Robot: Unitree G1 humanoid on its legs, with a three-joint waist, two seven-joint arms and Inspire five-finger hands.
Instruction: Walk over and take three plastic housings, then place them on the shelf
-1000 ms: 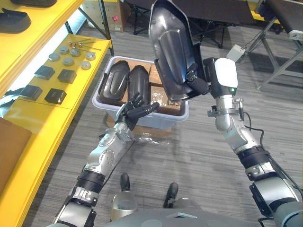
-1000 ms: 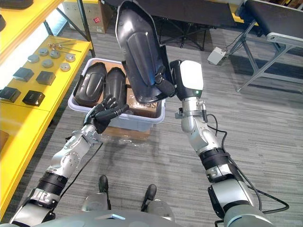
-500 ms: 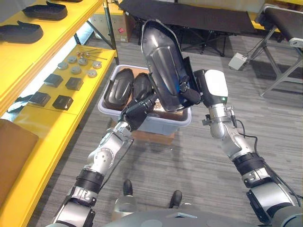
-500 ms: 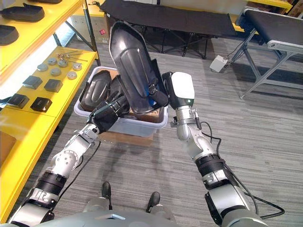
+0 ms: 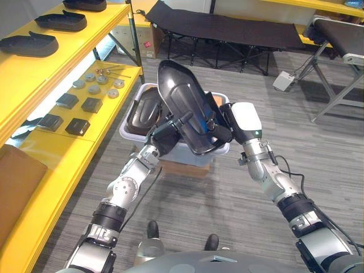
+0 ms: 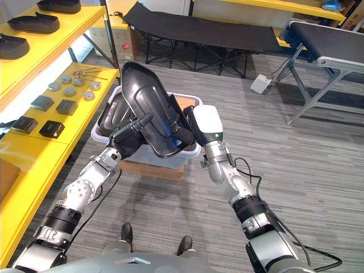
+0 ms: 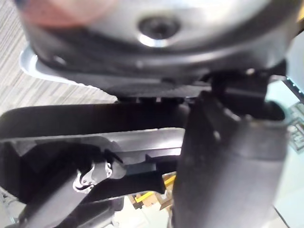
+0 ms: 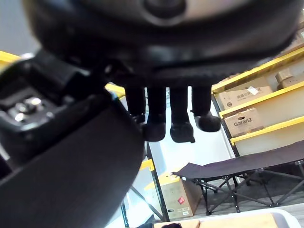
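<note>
The right hand (image 5: 220, 132) holds a large black plastic housing (image 5: 185, 105) in the air, tilted, above the near side of a pale bin (image 5: 170, 152) on the floor. Its fingers (image 8: 164, 124) are curled over the housing's lower edge. The left hand (image 5: 162, 136) sits against the housing's other side, touching it. Its fingers seem to lie straight along the shell rather than gripping it, though the left wrist view is too close to confirm this. A second housing (image 5: 143, 108) lies inside the bin behind the held one. To the robot's left stands a yellow shelf (image 5: 34, 170), with more dark housings (image 5: 29, 43) on its upper level
</note>
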